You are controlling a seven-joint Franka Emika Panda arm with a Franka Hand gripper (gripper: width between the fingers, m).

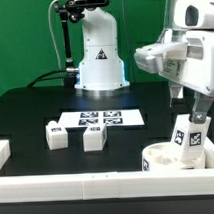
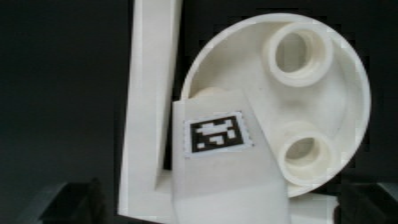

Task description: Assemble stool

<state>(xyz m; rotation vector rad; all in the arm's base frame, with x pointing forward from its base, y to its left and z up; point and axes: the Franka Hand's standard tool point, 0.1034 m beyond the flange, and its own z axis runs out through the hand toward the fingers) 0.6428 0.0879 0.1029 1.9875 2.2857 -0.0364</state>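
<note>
Fingers (image 1: pixel 198 116) open above leg (image 1: pixel 187 138) on seat (image 1: pixel 164 154).

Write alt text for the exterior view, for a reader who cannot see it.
A white robot arm's open gripper hangs over a tagged stool leg standing in the round seat at the exterior view's right. Two more legs lie loose on the black table near the marker board. A white rail runs along the front.

White round seat (image 1: pixel 167 156) with one leg (image 1: pixel 188 137) upright in it, two legs (image 1: pixel 74 136) loose nearby
</note>
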